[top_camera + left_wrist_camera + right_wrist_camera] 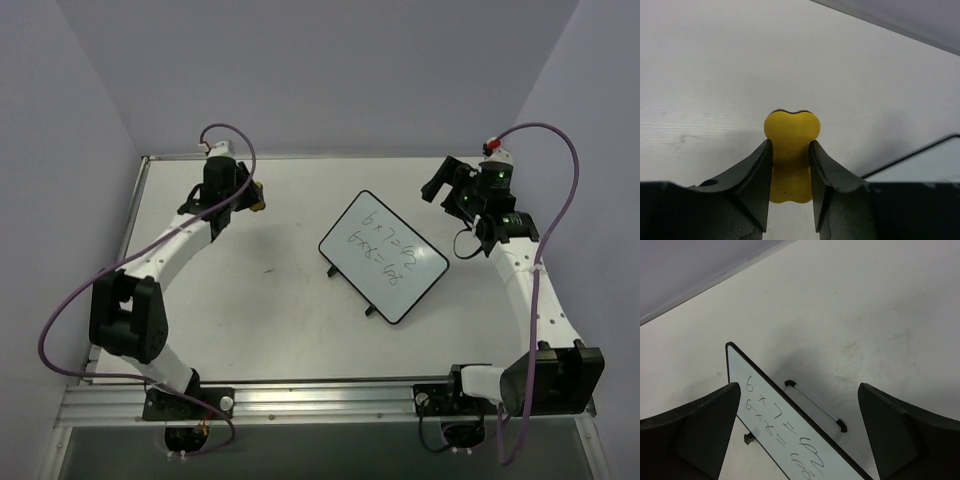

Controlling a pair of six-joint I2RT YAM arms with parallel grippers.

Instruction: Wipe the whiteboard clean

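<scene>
The whiteboard [383, 256] lies tilted in the middle of the table, black-framed, with two handwritten sums on it. It shows in the right wrist view [790, 435] and its corner in the left wrist view [935, 162]. My left gripper [255, 197] is left of the board, shut on a yellow eraser block [791, 150] well above the table. My right gripper [440, 185] is open and empty, above the table beyond the board's far right corner.
The table [250, 320] is white, with walls at the back and both sides. A metal rail [320, 400] runs along the near edge by the arm bases. The board's black feet [841, 425] stick out beyond its frame.
</scene>
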